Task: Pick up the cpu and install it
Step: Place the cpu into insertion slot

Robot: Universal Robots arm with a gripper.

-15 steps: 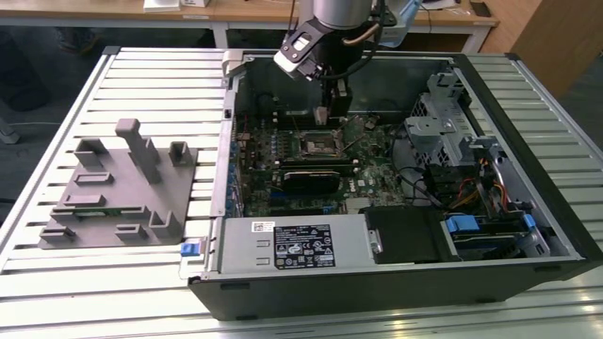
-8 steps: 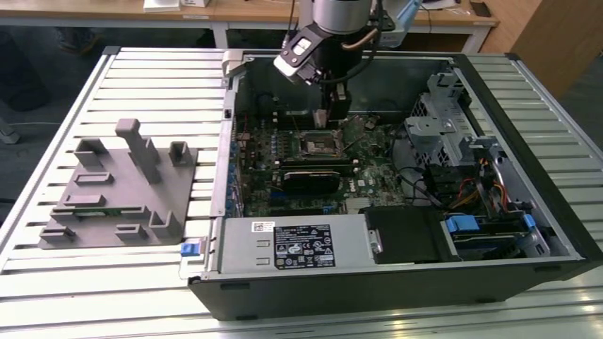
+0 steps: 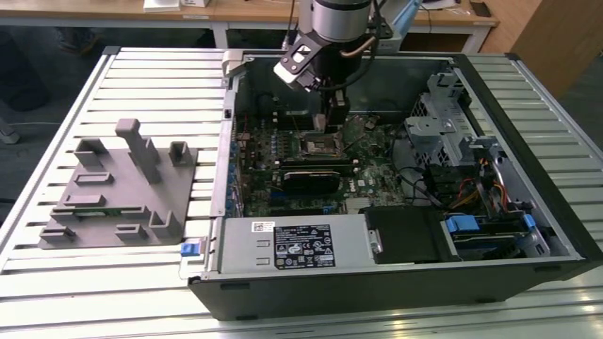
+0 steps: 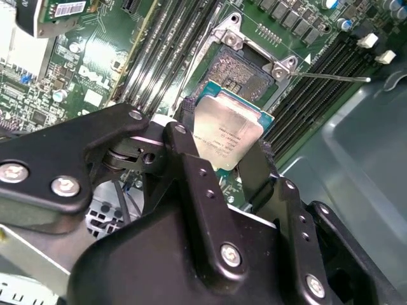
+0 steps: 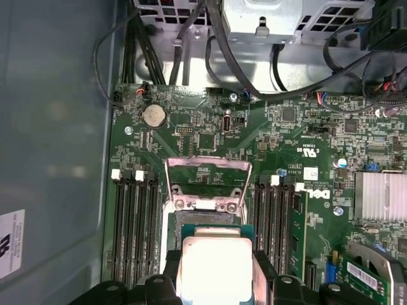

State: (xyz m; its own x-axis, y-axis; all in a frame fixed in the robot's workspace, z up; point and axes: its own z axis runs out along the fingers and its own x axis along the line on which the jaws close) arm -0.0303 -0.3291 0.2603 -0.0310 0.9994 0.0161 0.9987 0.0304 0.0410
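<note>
Black fingers [image 4: 257,170], second wrist view: we record them pinching the cpu [image 4: 226,130] by opposite edges, silvery top up, close over the open socket [image 4: 245,63]. First wrist view: cpu [image 5: 213,267] beside the raised socket frame [image 5: 206,184]. Exterior view: fingers [image 3: 320,126] inside the computer case [image 3: 377,291]; grey fixture [image 3: 113,191] on the counter [image 3: 151,78].

We find the fingers [image 4: 257,175] covering two edges of the cpu [image 4: 226,133] in the second wrist view; the first wrist view's border cuts off one side.
</note>
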